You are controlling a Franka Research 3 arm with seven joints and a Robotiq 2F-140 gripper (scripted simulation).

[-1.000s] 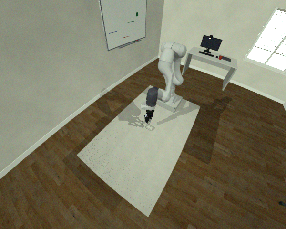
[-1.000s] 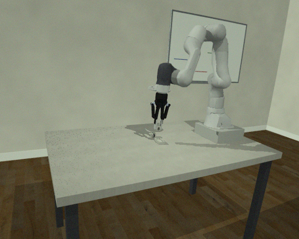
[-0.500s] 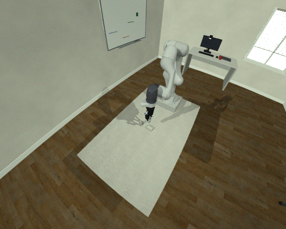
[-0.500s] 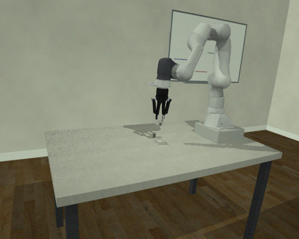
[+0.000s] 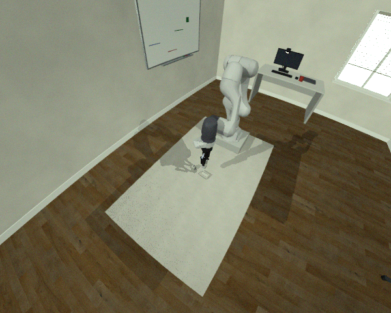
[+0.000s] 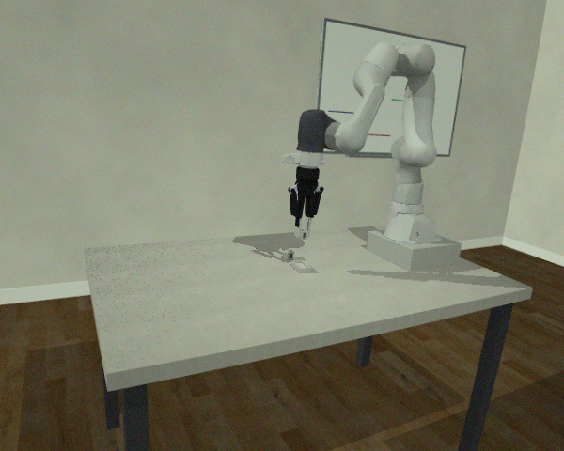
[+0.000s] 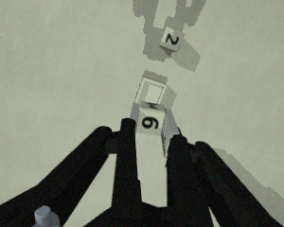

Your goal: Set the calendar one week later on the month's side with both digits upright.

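One cube [image 7: 150,122], marked 6 or perhaps 9, hangs clamped in the hand [image 7: 151,134] above the tray [image 6: 302,266]; another [image 6: 289,254] rests beside it on the pale desk [image 6: 224,310] over wood flooring [image 5: 323,202].

Your gripper [image 7: 151,134] hangs above the bench [image 6: 224,301], clamped on the 9 cube [image 7: 150,122], straight over the tray [image 7: 153,92]. The tray floor shows bare in the wrist view, so you've got open drop room there. Only nearby obstacle: the 2 cube [image 7: 170,40] at 12 o'clock beyond the tray, apart from it.
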